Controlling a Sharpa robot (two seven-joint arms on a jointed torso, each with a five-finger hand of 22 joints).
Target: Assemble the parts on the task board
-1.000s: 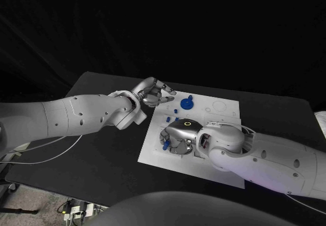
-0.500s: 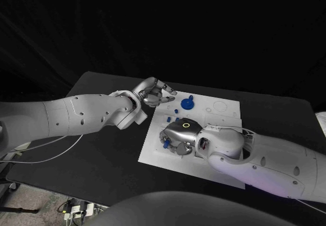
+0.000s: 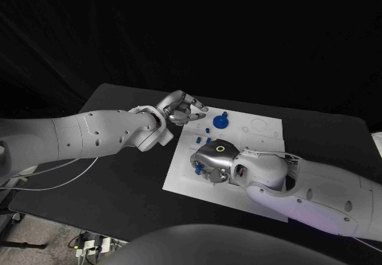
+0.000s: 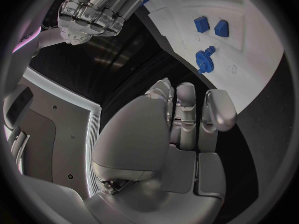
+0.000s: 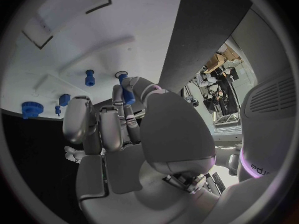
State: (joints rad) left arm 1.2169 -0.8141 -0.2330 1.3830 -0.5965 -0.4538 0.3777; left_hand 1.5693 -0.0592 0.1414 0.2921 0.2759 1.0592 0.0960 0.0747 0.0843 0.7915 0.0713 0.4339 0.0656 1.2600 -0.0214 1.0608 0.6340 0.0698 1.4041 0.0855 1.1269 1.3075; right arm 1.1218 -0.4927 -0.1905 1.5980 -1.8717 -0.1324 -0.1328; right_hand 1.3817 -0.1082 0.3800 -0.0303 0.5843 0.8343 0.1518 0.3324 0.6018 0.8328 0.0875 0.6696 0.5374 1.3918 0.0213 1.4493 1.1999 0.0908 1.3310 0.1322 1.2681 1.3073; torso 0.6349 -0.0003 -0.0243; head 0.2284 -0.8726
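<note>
The white task board (image 3: 185,182) lies mid-table. My right hand (image 3: 212,160) hovers low over its left part and pinches a small blue peg (image 5: 126,92) between thumb and a finger; the peg (image 3: 196,169) shows at the hand's left side. Another blue peg (image 5: 90,77) stands in the board beside it. A blue gear-like part (image 3: 219,120) and two small blue blocks (image 3: 205,131) sit near the far left corner. My left hand (image 3: 182,110) hangs just off that corner, fingers curled in and holding nothing; the gear (image 4: 204,58) lies ahead of it.
The board carries empty cut-outs and round recesses on its far right part (image 3: 259,126). Black table (image 3: 119,176) surrounds it, with cables hanging off the left edge (image 3: 48,171). My right forearm (image 3: 318,187) covers the board's near right corner.
My right hand has shifted slightly to the right over the board, still with the blue peg at its fingers. The left hand has stayed put.
</note>
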